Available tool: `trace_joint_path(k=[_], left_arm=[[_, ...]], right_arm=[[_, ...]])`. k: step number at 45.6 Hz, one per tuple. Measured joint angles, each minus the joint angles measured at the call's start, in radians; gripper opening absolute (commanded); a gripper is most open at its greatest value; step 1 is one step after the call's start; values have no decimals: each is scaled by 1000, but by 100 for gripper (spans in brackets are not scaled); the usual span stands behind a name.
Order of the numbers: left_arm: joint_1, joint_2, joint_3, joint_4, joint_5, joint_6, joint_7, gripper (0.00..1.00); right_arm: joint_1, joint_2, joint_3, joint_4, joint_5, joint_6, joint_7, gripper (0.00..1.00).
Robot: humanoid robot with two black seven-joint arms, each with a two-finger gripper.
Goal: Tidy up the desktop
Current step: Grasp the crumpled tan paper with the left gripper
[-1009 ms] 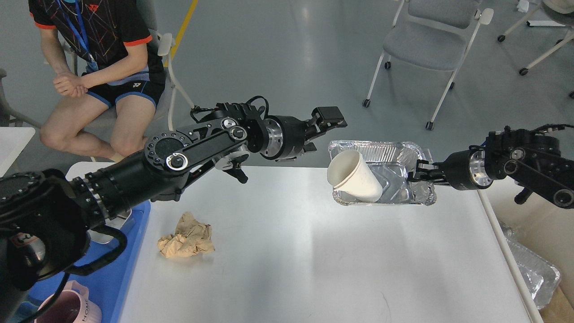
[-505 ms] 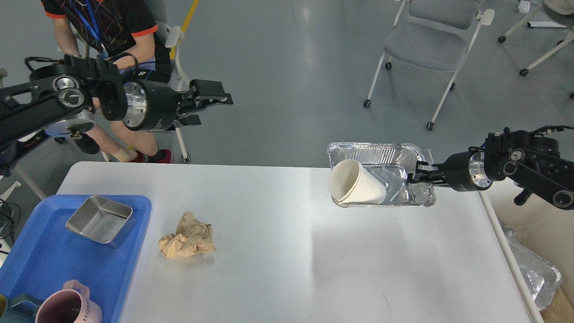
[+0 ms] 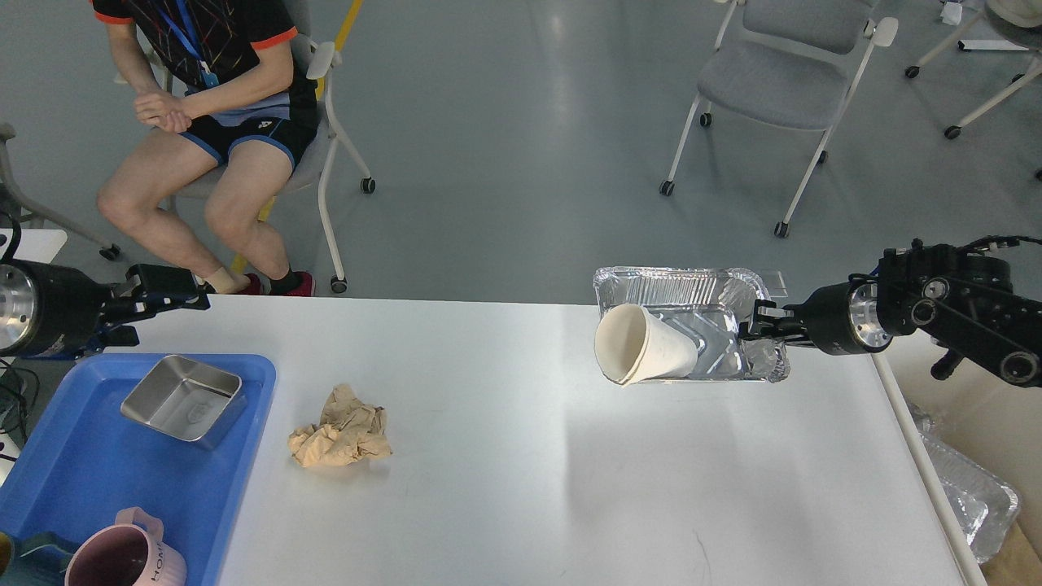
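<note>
While the right gripper (image 3: 753,327) is clamped on the right-hand rim of the foil tray (image 3: 692,286), that tray hangs tilted over the far right part of the desktop (image 3: 570,456), its long axis running left to right, straight out from the wrist. Inside it a white paper cup (image 3: 643,355) lies on its side with its mouth facing left, the mouth rim hanging past the tray's near left corner, so I judge it could roll out if the tray tips further. From this claw the open white surface spreads to the left and toward the robot; the crumpled brown paper (image 3: 340,428) sits on it well apart, much nearer the other arm. The left gripper (image 3: 167,289) hovers at the far left edge of the desktop, just beyond the blue tray (image 3: 49,488); its fingers look slightly parted with nothing between them, though it is dark and seen at an angle, so I cannot tell for certain. On the blue tray rest a small steel dish (image 3: 183,398) and a pink mug (image 3: 122,561). More foil trays (image 3: 973,496) lie on the floor past the desktop's right edge, which seems the likely place for the held one, a short swing to the right.
</note>
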Motion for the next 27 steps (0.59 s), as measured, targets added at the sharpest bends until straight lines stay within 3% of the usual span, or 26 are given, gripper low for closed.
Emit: trace_joint_path(k=[5,11,27], left_arm=[[42,-24,34,18,2,28,1,97],[111,-133,44,57,3,99,1,97],[202,-456,44,298,6,178,0,97]], right_arm=[[-6,2,0,-1,0,0,0,0],[-11,2,0,1,0,-5,0,0],[-27,-4,18,2,0,-6,0,0]])
